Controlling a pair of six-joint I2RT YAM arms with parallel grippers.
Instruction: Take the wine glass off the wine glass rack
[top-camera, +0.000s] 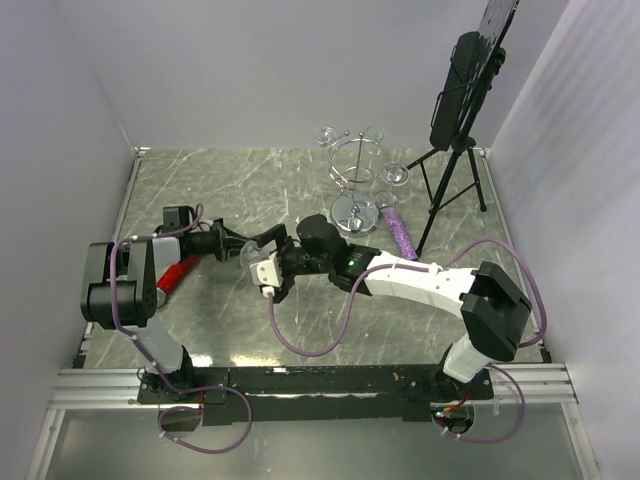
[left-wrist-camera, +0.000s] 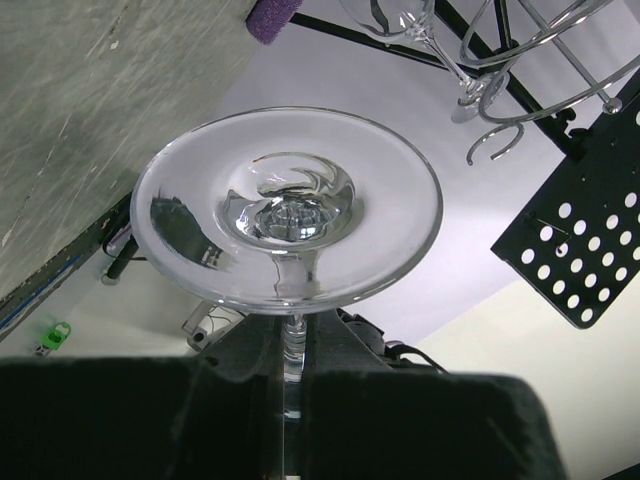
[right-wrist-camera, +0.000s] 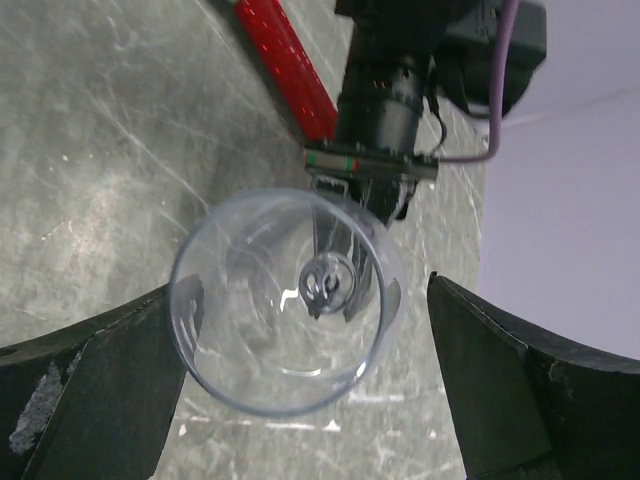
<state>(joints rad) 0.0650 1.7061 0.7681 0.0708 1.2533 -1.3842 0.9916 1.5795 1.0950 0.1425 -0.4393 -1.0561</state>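
Top view: wine glass (top-camera: 252, 257) is off the wine glass rack (top-camera: 357, 185), lying sideways in the air between my arms, well apart from the rack. Other glasses hang from the rack's loops.

Left wrist: my left gripper (left-wrist-camera: 292, 390) is clamped tight on the stem, with the glass's foot facing the lens.

Right wrist: my right gripper (right-wrist-camera: 305, 390) is spread wide, a finger on either side of the bowl, neither touching. Bowl is empty.

Risks: if my left lets go before my right has closed, the glass drops to the table (top-camera: 200, 180). A hard squeeze on the thin, round bowl could crack it or pop it out.
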